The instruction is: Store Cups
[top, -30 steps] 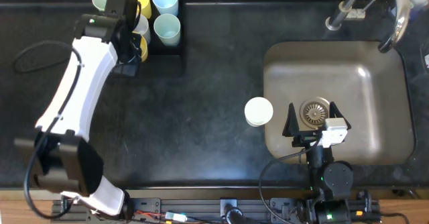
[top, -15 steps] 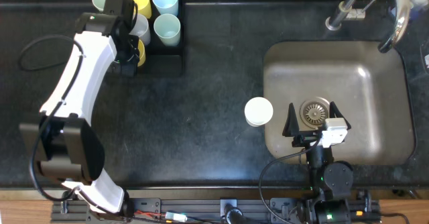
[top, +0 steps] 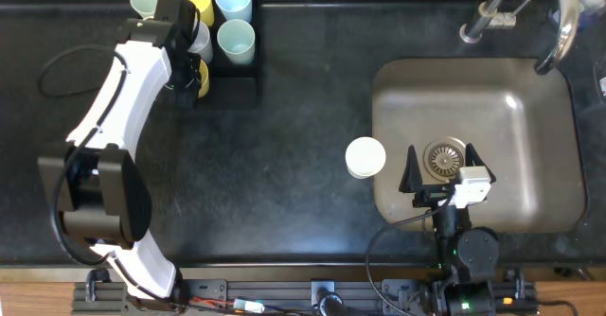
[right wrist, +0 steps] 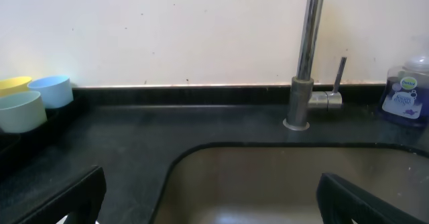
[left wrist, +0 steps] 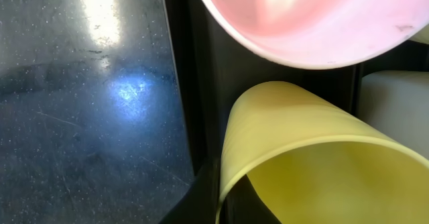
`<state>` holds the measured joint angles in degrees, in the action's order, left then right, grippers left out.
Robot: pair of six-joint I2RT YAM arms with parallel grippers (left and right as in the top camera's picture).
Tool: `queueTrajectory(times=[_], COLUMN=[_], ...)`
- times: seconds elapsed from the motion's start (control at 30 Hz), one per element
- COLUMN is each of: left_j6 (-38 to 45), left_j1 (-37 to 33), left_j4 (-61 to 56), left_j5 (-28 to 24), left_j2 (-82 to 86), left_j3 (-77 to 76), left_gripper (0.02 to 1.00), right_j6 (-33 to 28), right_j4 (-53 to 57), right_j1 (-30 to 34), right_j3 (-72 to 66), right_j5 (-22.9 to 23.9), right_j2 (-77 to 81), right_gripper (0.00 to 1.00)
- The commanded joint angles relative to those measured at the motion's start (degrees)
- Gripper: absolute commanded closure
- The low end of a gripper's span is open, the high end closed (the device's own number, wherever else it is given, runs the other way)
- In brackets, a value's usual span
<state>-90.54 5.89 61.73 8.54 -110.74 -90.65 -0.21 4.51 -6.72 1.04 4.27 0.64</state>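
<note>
Cups (top: 236, 40) stand in a black tray (top: 241, 89) at the worktop's (top: 284, 165) back left. Left hand (top: 192, 73) is at a yellow cup (left wrist: 301, 150) there; whether it grips cannot be told. Right hand (top: 441, 169), spread, hangs over the sink (top: 530, 98). A white cup (top: 365, 157) stands beside the sink.

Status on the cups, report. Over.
Right claw open over sink. Left claw at tray, yellow cup close up, pink cup beside it. White cup unstored by sink.
</note>
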Motion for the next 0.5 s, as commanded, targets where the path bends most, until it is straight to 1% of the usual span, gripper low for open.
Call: queueTrajectory(times=[0.03,0.3,0.37,0.47,0.5], left_j6=[-1.05,-1.03,-1.03,-1.01,-1.01], left_j1=[-0.37,-0.37,-0.37,-0.37,-0.37], left_j4=[-1.03,-1.11,-1.11,-1.07,-1.03], left_j5=[0.5,0.48,0.48,0.5,0.48], left_j2=[-0.74,-1.16,-1.16,-1.16,-1.16], left_j3=[0.07,0.07,0.07,0.07,0.07], left_gripper=[0.976,0.915,0.873,0.75,0.724], right_j6=[0.22,0.22,0.22,0.22,0.22], right_j4=[-0.37,-0.37,-0.37,-0.37,-0.37], right_j1=[0.33,0.33,0.33,0.33,0.33], right_j3=[-0.79,-0.79,-0.79,-0.79,-0.79], right_j5=[-0.37,-0.37,-0.37,-0.37,-0.37], right_j2=[-0.44,-0.44,-0.44,-0.44,-0.44], right_gripper=[0.005,0.005,0.005,0.003,0.005])
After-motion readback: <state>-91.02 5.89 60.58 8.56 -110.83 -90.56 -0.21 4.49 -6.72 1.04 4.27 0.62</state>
